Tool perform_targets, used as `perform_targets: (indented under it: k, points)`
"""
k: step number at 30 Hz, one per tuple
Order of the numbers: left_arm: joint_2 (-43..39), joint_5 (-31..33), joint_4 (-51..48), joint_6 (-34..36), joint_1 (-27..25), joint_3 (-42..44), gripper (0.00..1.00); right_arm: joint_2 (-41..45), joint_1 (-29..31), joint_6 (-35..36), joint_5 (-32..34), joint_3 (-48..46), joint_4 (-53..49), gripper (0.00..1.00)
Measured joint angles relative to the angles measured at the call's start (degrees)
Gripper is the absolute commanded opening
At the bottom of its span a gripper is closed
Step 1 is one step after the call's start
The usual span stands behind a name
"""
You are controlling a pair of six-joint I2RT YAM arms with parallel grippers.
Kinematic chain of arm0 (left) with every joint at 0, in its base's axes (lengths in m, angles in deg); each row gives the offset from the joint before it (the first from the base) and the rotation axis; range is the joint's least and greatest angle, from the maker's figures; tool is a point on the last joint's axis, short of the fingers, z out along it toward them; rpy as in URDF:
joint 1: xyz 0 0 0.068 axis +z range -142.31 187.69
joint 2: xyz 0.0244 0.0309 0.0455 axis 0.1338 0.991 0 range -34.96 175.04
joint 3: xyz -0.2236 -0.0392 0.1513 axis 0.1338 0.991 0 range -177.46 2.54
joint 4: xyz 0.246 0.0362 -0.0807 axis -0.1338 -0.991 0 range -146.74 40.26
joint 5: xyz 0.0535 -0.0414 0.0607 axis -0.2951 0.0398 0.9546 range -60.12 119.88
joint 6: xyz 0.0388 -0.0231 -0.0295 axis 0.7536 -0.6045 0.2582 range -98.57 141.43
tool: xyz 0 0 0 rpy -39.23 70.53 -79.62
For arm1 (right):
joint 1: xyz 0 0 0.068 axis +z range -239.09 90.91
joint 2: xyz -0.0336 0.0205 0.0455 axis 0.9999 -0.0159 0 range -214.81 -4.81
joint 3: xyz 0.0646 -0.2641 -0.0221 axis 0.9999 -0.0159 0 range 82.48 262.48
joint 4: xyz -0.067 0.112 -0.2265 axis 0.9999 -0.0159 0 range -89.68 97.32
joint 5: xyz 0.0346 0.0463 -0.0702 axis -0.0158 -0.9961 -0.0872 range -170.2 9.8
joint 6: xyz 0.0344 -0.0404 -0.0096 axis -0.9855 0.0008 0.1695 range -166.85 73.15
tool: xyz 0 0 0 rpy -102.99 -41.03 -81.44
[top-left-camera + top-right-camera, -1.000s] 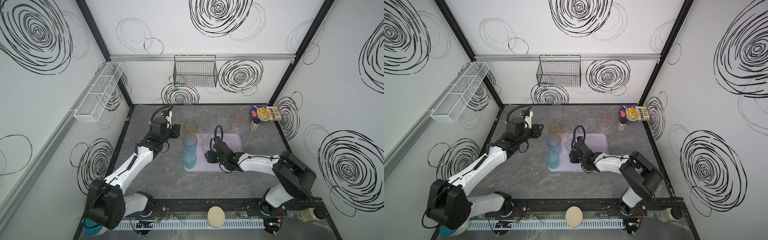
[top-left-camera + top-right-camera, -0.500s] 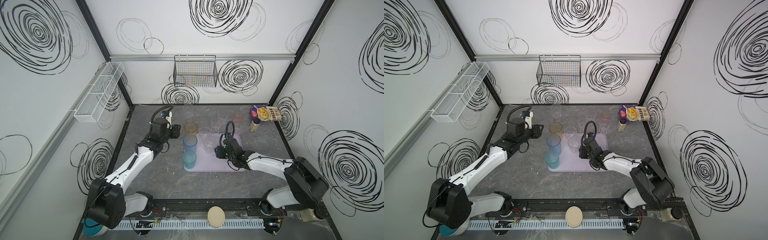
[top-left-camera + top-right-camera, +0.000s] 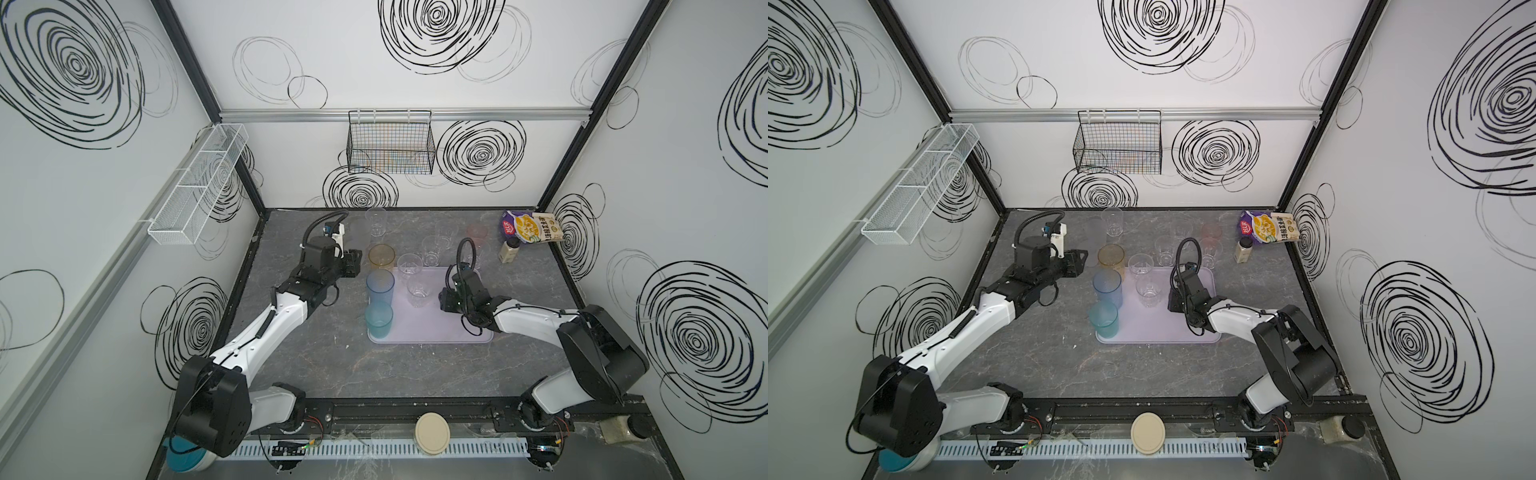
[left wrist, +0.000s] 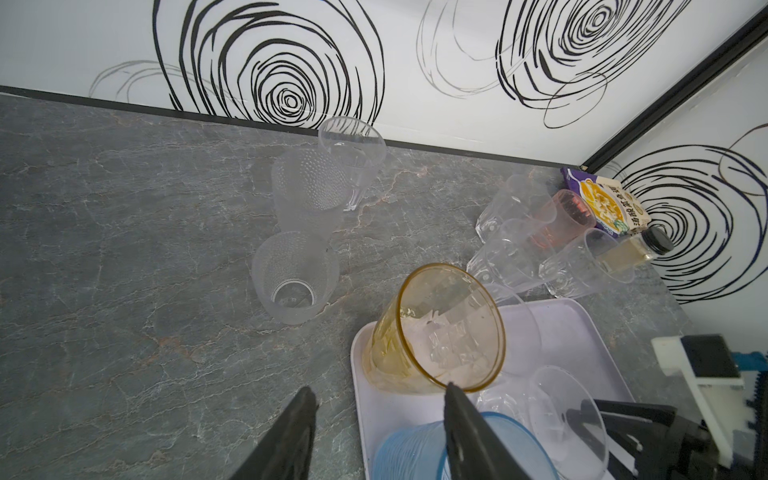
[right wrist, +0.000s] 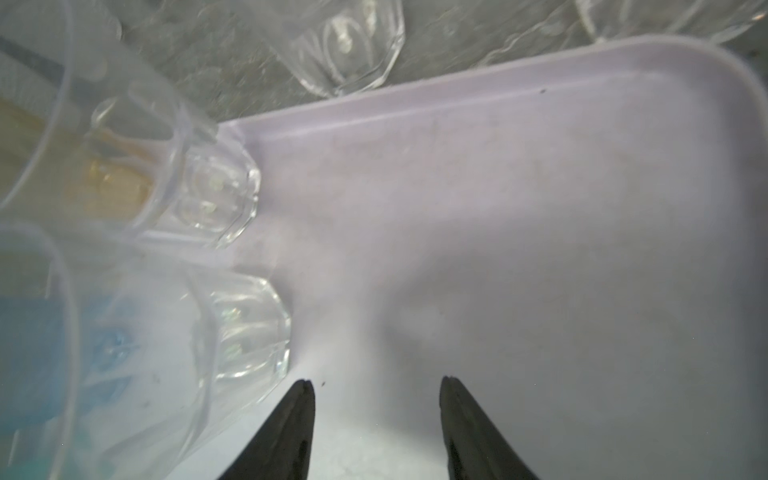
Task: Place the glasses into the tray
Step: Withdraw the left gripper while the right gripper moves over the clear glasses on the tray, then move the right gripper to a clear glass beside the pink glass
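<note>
The right gripper (image 5: pixel 376 382) has slid rightward over the last second, off the clear glass (image 3: pixel 419 291) it was up against, while the left arm has kept its place. The right jaws stand apart with nothing between them, low over the bare middle of the tray (image 3: pixel 436 328).

The left gripper (image 4: pixel 380 392) hangs over the table (image 3: pixel 332 365) just outside the tray's far left corner. Its jaws are likewise spread and empty.

Five glasses stand in the tray. The amber glass (image 3: pixel 381 255), the blue glass (image 3: pixel 380 286) and the teal glass (image 3: pixel 378 319) line its left edge. The clear glass and a second clear one (image 3: pixel 409 266) stand just right of them.

The rest are on the table. Two frosted glasses (image 4: pixel 293 278) and a tall clear glass (image 3: pixel 376 222) stand beyond the left gripper. A pink glass (image 3: pixel 476 232) and several clear ones cluster behind the tray, near a small bottle (image 3: pixel 510 251) and a snack bag (image 3: pixel 532 226).
</note>
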Motion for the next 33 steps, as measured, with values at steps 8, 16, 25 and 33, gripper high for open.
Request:
perform_targets:
  k: [8, 16, 25, 33]
  points:
    - [0.0, 0.0, 0.0, 0.0, 0.0, 0.3, 0.54, -3.0, -0.1, 1.0, -1.3, 1.9, 0.6, 0.53]
    - [0.0, 0.0, 0.0, 0.0, -0.2, 0.3, 0.54, -4.0, 3.7, 1.0, -1.5, 3.2, 1.4, 0.53]
    - [0.0, 0.0, 0.0, 0.0, -0.2, 0.3, 0.54, -4.1, 7.3, -0.1, -1.3, 3.2, 1.4, 0.53]
    - [0.0, 0.0, 0.1, 0.0, -0.2, 0.7, 0.54, -5.1, 9.8, -1.2, -1.0, 4.2, 1.4, 0.53]
